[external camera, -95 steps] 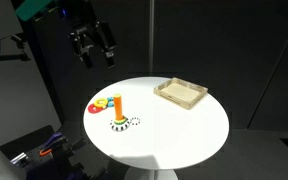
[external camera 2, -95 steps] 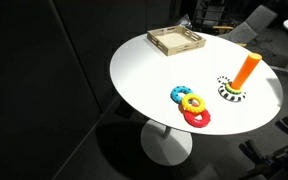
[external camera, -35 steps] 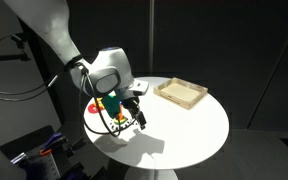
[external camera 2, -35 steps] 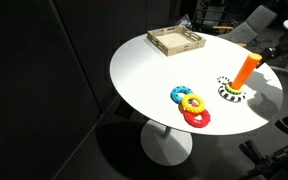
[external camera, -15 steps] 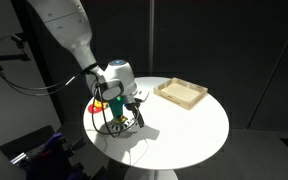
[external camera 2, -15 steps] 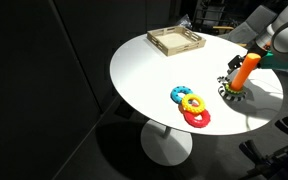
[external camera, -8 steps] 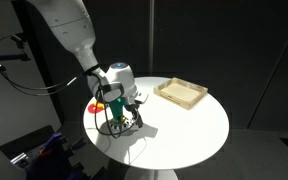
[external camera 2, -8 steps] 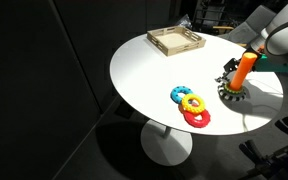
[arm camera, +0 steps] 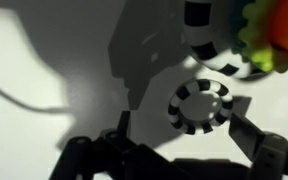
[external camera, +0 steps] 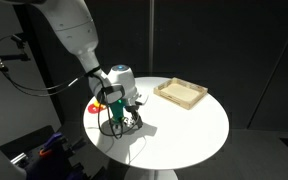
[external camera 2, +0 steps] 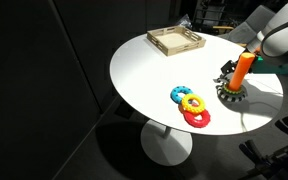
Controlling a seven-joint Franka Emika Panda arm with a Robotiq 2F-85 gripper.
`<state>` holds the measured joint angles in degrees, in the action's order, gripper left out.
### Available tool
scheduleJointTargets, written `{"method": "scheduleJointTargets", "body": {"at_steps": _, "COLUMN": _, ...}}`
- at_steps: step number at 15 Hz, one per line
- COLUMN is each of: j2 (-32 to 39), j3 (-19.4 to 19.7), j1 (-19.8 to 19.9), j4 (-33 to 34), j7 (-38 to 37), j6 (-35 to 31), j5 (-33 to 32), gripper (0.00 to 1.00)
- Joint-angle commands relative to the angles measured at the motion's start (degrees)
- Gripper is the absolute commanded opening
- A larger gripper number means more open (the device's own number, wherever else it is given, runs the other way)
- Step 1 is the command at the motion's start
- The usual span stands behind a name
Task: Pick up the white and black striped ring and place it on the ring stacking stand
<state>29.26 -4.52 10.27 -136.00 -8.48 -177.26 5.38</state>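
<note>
The white and black striped ring (arm camera: 177, 107) lies flat on the white table, between my gripper's (arm camera: 184, 128) two dark fingers and closer to the right finger (arm camera: 250, 135). The jaws are open and nothing is held. The ring stacking stand, an orange peg (external camera 2: 244, 67) on a striped round base (external camera 2: 230, 94), stands right beside my gripper (external camera 2: 225, 77). In the wrist view the stand's base (arm camera: 206, 44) shows just beyond the ring. In an exterior view my gripper (external camera: 127, 119) is low over the table and hides the ring.
A shallow wooden tray (external camera: 181, 94) sits at the far side of the round table (external camera 2: 144, 75); it also shows in an exterior view (external camera 2: 176, 41). A pile of blue, yellow and red rings (external camera 2: 191, 105) lies near the table edge. The arm leans over the stand.
Over the last seconds the arm came down from above to the table beside the stand. In the last half second the gripper has only settled slightly lower around the striped ring.
</note>
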Motion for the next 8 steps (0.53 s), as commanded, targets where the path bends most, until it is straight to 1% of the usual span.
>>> {"method": "scheduleJointTargets", "body": {"at_steps": 1, "j2": 1.2, "j3": -1.3, "j1": 0.8, "j4": 1.6, "j7": 2.4, "j6": -0.4, "j5": 1.4, "gripper": 1.0}}
{"method": "scheduleJointTargets", "body": {"at_steps": 8, "j2": 1.7, "j3": -0.3, "j1": -0.9, "j4": 2.1, "j7": 3.2, "j6": 0.1, "j5": 0.6, "gripper": 1.0}}
